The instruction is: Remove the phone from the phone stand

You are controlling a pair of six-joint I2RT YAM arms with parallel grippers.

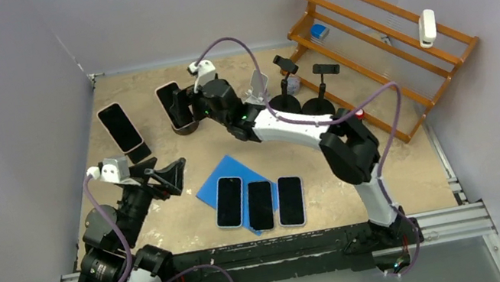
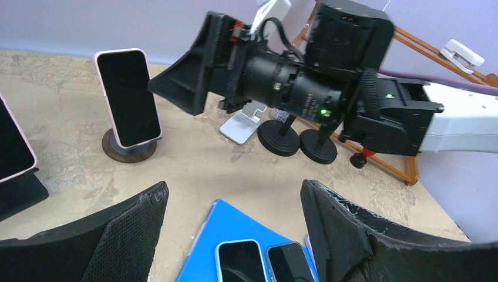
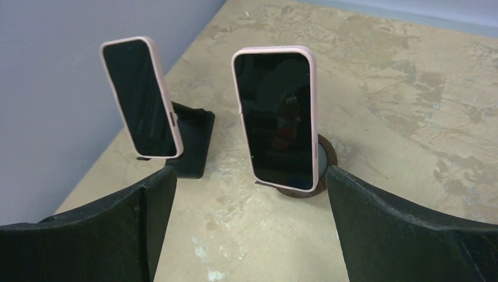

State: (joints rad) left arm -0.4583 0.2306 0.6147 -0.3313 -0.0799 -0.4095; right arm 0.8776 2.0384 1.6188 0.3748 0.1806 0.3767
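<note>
A pink-cased phone (image 3: 276, 117) leans upright on a round brown phone stand (image 3: 324, 160). It also shows as the phone (image 1: 169, 102) at the back of the table and as the phone (image 2: 129, 97) in the left wrist view. My right gripper (image 3: 249, 200) is open just in front of it, and its fingers (image 3: 376, 229) do not touch it. This right gripper (image 1: 184, 112) sits close beside the phone. A second pink phone (image 3: 141, 97) rests on a black stand (image 3: 192, 141) to the left. My left gripper (image 1: 164, 176) hovers open and holds nothing.
Three phones lie flat on a blue mat (image 1: 216, 176) near the front. A white stand (image 1: 257, 85) and two black clamp stands (image 1: 301, 93) stand behind the right arm. A wooden rack (image 1: 375, 33) fills the back right. Walls close in left and right.
</note>
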